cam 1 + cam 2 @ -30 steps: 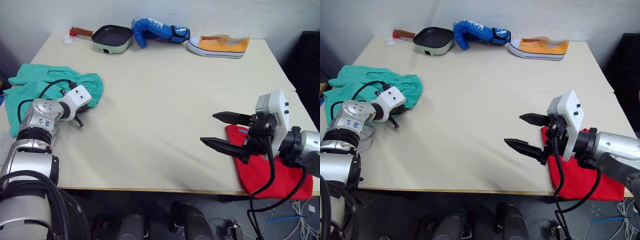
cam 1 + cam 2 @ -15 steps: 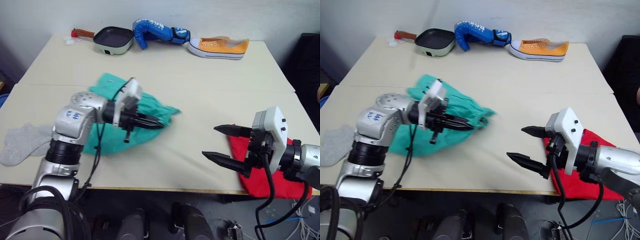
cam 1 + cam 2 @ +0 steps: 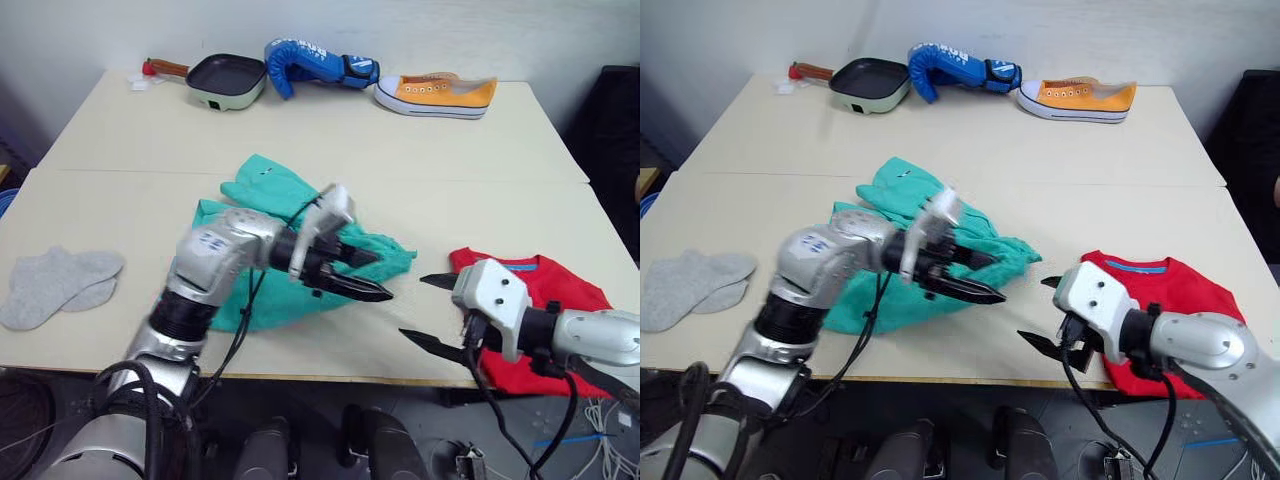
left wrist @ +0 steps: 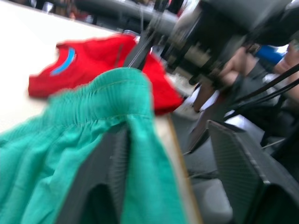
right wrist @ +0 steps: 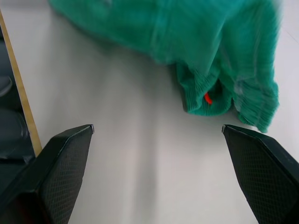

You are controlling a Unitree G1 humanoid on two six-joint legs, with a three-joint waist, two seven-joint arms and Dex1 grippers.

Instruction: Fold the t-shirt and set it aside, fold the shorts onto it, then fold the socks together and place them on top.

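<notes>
Over the table's middle, the left gripper (image 3: 362,275) reaches rightward, fingers spread over the shorts (image 3: 270,250) (waistband draped); the right gripper (image 3: 428,311) hovers parted beside the t-shirt (image 3: 545,300).

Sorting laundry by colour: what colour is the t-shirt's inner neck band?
Blue, inside the red t-shirt; clearest in the right eye view.

We see shorts (image 3: 902,262) mid-table under left gripper (image 3: 978,278); right gripper (image 3: 1042,312) spread wide beside red t-shirt (image 3: 1170,300); grey socks (image 3: 690,286) far left
</notes>
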